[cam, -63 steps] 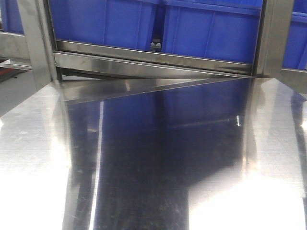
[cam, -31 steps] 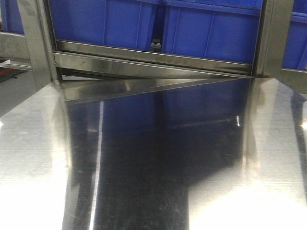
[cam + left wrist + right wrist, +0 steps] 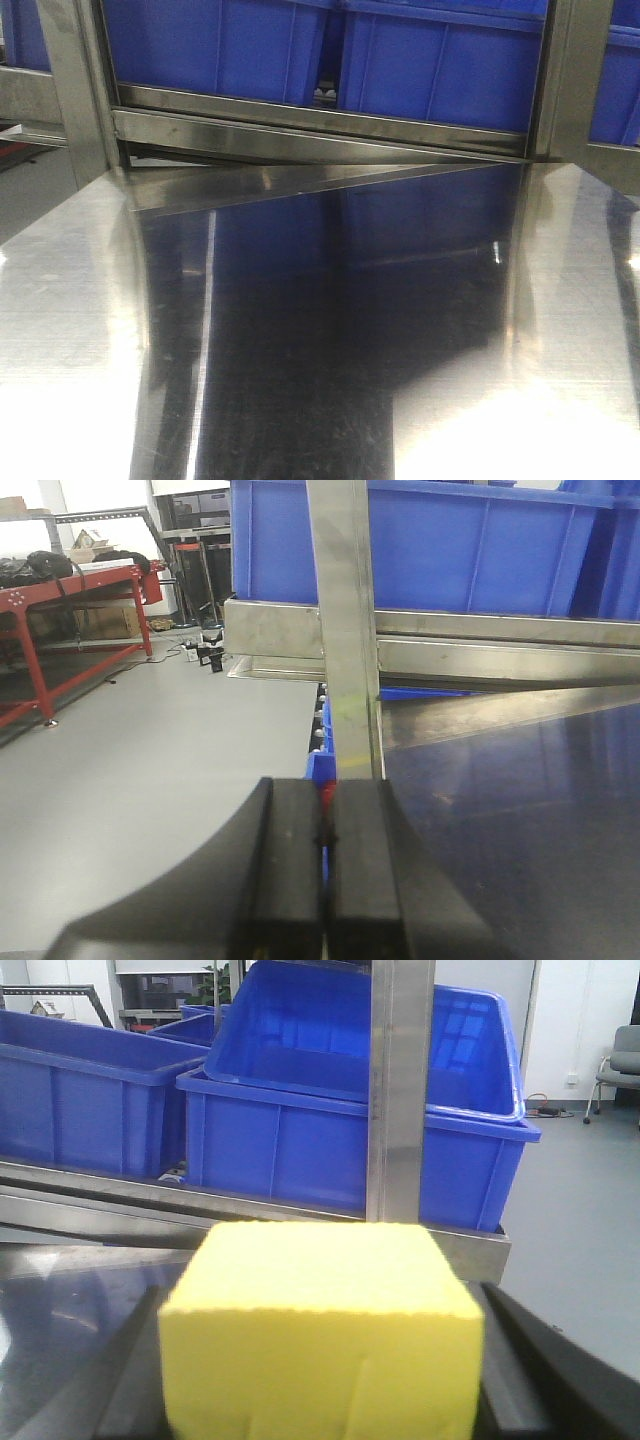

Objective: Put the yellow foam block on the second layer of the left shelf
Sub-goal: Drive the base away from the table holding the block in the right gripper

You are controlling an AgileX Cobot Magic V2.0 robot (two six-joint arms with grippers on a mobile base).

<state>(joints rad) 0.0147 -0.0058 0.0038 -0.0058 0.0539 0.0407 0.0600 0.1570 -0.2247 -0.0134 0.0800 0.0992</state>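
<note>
Yellow foam block [image 3: 320, 1335] is sitting close to the right wrist camera, clamped between the dark fingers [image 3: 525, 1365] of the right gripper [image 3: 320, 1360]. It is facing a steel post [image 3: 400, 1090] and blue bins [image 3: 290, 1145]. The left gripper [image 3: 325, 840] is holding its pads slightly apart (steel tabletop [image 3: 520, 810] alongside).

No writing, label, brand mark, number or sign can be read in any view. The blue plastic bins [image 3: 350, 1150] on the far shelf, the steel upright [image 3: 345, 630] and the yellow foam block [image 3: 320, 1340] show plain faces. The clutter on the far-left red workbench [image 3: 60, 590] is too small to read.
</note>
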